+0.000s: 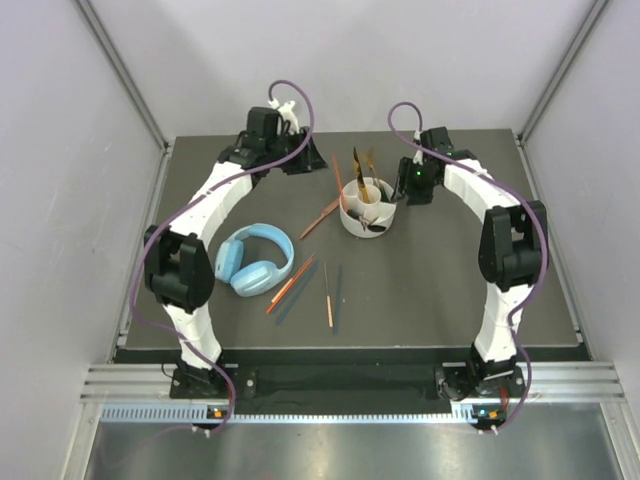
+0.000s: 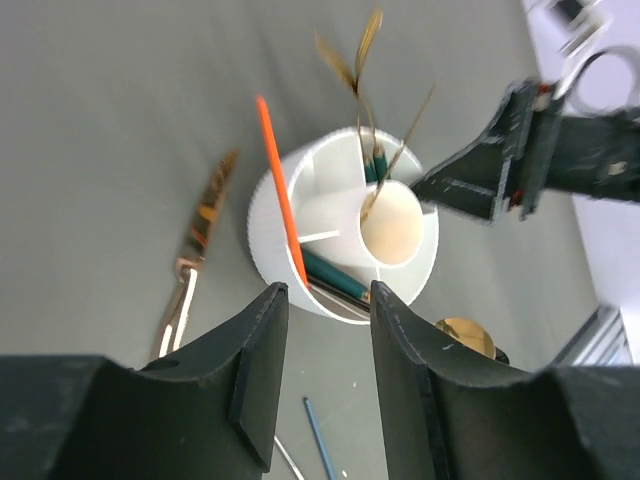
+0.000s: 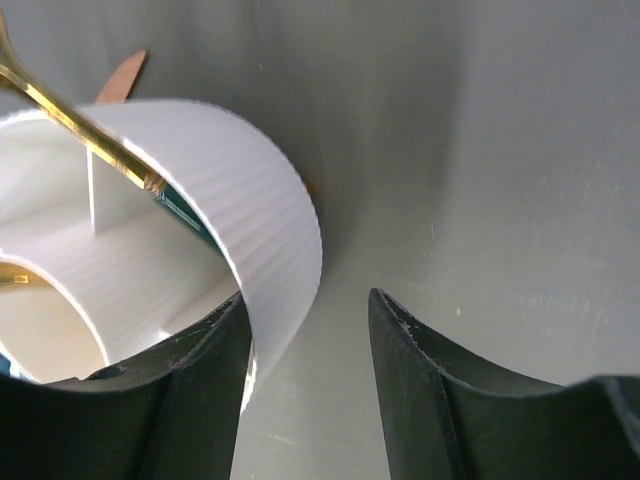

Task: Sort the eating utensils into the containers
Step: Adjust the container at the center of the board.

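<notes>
The round white holder [image 1: 366, 207] stands at the middle back, with gold utensils [image 1: 358, 165] and chopsticks upright in its compartments. My left gripper [image 1: 300, 160] is open and empty, to the holder's left. In the left wrist view [image 2: 325, 290] it looks down on the holder's rim [image 2: 262, 230], an orange chopstick [image 2: 278, 185] and a teal one [image 2: 335, 277] inside. My right gripper [image 1: 410, 185] is open at the holder's right rim. In the right wrist view [image 3: 305, 300] the holder's wall [image 3: 250, 200] lies between the jaws, close against the left finger [image 3: 200, 370]. Loose orange and teal chopsticks [image 1: 290, 283] lie in front.
Light blue headphones [image 1: 255, 260] lie front left of the holder. A bronze knife [image 2: 195, 260] lies beside the holder, and a gold spoon [image 2: 465, 335] lies at its other side. The knife rests near the holder's left. Walls enclose the table.
</notes>
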